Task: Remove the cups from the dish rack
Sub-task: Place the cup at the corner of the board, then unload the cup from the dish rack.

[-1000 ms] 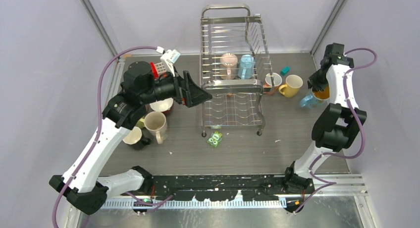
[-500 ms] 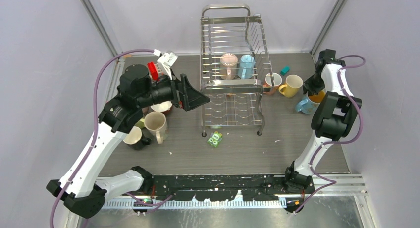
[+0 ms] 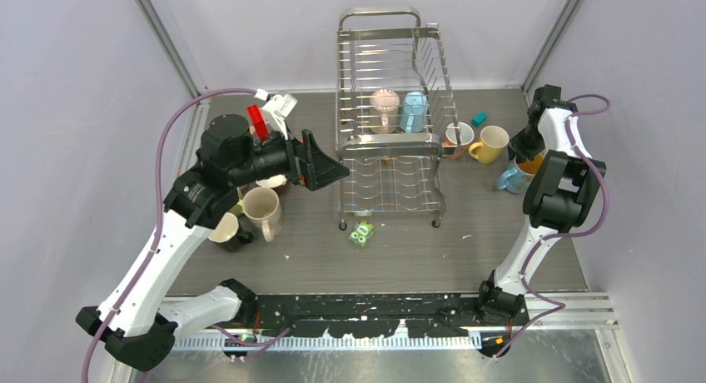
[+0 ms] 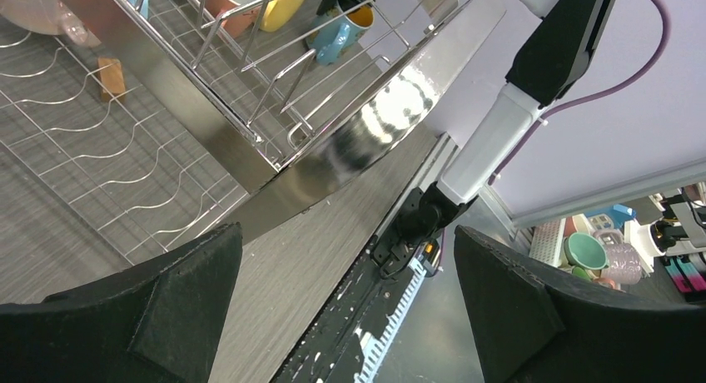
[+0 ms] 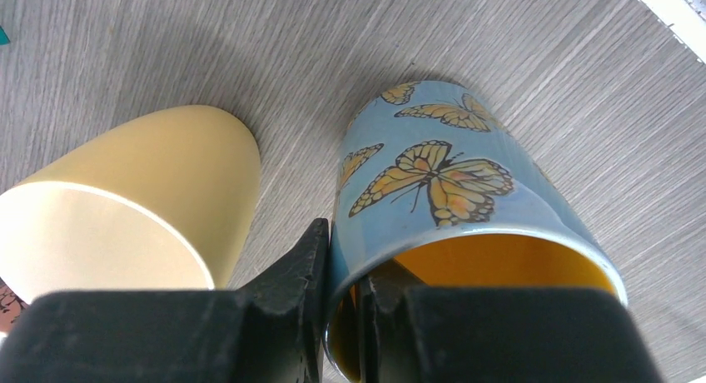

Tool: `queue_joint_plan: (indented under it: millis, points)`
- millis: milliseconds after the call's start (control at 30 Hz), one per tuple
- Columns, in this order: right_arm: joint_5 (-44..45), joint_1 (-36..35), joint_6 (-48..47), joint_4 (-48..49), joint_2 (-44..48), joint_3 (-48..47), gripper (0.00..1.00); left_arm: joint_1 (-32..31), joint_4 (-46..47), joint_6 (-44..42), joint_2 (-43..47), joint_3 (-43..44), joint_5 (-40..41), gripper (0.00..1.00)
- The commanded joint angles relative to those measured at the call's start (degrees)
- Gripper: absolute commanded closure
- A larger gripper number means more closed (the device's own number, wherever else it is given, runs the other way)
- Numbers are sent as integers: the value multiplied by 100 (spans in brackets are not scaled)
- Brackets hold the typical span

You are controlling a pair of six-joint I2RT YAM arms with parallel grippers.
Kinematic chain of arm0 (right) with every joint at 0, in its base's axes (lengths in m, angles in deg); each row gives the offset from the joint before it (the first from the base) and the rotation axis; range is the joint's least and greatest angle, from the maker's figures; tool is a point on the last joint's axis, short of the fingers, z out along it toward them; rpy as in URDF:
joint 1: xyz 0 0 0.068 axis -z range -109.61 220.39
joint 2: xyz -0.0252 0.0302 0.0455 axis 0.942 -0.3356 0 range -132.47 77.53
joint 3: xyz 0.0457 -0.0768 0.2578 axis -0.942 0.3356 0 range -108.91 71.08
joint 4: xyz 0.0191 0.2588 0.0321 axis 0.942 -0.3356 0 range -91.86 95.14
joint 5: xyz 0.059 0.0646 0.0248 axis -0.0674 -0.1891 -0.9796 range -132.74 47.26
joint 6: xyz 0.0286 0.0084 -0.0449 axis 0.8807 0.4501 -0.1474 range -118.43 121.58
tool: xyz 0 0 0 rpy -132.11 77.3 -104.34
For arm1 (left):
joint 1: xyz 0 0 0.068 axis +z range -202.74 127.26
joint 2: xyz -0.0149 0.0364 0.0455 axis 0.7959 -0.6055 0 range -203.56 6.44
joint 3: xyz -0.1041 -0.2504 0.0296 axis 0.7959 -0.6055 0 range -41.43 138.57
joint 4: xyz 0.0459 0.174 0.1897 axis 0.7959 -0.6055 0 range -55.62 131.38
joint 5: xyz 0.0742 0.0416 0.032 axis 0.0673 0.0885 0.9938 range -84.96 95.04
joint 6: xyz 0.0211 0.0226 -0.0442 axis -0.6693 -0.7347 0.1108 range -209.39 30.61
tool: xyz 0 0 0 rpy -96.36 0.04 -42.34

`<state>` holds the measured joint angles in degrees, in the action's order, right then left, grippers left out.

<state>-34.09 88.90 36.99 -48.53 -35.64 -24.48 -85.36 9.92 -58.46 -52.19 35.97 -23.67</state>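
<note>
- The right hand (image 5: 343, 262) is at the far right of the bench (image 3: 316, 258). It is almost closed and pinches the rim of the butterfly cup (image 5: 433, 175), with one finger inside and one outside.
- A yellow cup (image 5: 158, 175) stands just beside the butterfly cup, to its left. I cannot tell if the butterfly cup already rests on the bench.
- The left hand (image 4: 347, 233) is fully open and holds nothing. It hovers near the left side of the rack (image 3: 391, 162).
- Two cups are in the lower tier of the rack, a pink cup (image 3: 385, 105) and a light blue cup (image 3: 414, 110), side by side. Other cups stand on the bench to the left and right of the rack. I judge the task mostly done but not finished.
- First risk: the grip on the rim is thin. If the right hand opens before the butterfly cup sits flat, the cup may fall or tip over.
- Second risk: there is very little space near the yellow cup. A small sideways move while the hand lets go could knock the two cups together.
- Third risk: the left hand must reach between the wires. A wide finger could catch on a wire or on the front bar and push the whole rack.
- Fourth risk: the pink and light blue cups are very close together. Pulling one out could drag the other or knock it from its slot.
</note>
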Motion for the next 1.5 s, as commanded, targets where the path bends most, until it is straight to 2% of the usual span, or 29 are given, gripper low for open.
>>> queue_joint_plan:
  millis: [0,333,800,1000,1067,1300,1467]
  points:
    - [233,18,-123,213,134,-104,80,-14,102,-91,56,-42,68,0]
    - [217,13,-91,185,190,-3,66,-21,154,-78,10,-104,126,0]
    - [237,-12,-92,-46,1076,61,23,0,-106,-317,228,-54,886,0]
    - [199,-135,-142,-158,1625,117,13,44,67,-156,421,-262,1313,0]
    - [174,-204,-134,-161,1831,147,1,69,104,-80,456,-294,1449,0]
    - [10,-457,-41,-119,2585,130,0,240,196,109,409,-246,1648,0]
    - [-78,-682,13,-143,3051,-18,0,763,459,394,206,-138,1283,0]
